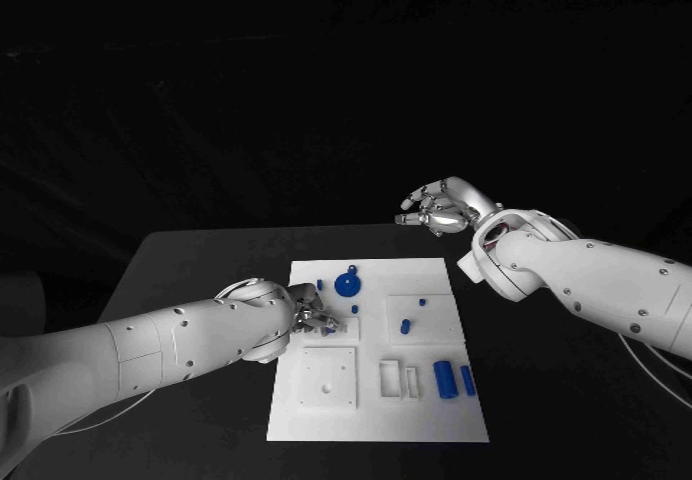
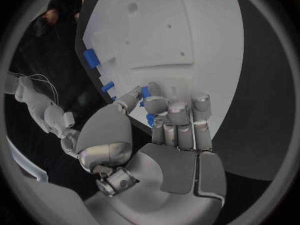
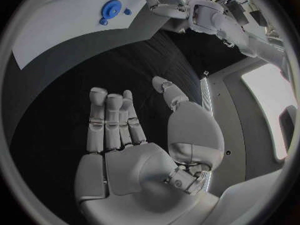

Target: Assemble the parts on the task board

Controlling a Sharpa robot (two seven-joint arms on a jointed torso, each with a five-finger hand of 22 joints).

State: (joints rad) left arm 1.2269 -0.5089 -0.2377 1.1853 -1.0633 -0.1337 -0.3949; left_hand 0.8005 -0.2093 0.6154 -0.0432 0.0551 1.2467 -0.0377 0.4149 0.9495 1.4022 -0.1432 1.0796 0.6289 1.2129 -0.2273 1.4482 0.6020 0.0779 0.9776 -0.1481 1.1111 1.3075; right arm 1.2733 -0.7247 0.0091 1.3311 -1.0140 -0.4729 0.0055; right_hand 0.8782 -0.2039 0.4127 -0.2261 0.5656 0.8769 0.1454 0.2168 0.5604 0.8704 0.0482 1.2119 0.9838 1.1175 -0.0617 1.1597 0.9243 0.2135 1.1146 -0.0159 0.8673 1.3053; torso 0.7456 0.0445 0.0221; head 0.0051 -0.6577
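In the head view, the flat white rectangular task board [image 1: 378, 350] lies in the middle of the black table [image 1: 202, 260]. The silver left hand [image 1: 315, 313] rests on the board's left edge, at its upper half, with the fingers curled down onto the plate. Just beside these fingers stand two small blue pegs [image 1: 319, 285], and a little further in stands the round blue disc part [image 1: 348, 285]. One short blue cylinder part [image 1: 407, 325] lies tilted on a raised square in the upper right part of the board, and two long blue cylinder parts [image 1: 454, 380] lie side by side near the board's right edge, well apart from the left hand. The silver right hand [image 1: 440, 210] is above the table beyond the board's far right corner, holding nothing, the fingers loosely bent and apart.

In the left wrist view, the left hand [image 2: 169, 120] has its fingers pressed together on the white plate. A small blue piece [image 2: 145, 92] sits between the thumb and the first finger (it seems pinched, but the fingers cover most of it).

In the right wrist view, the right hand [image 3: 137, 135] is spread with an empty palm over the dark table, and the blue disc is far from it on the board.
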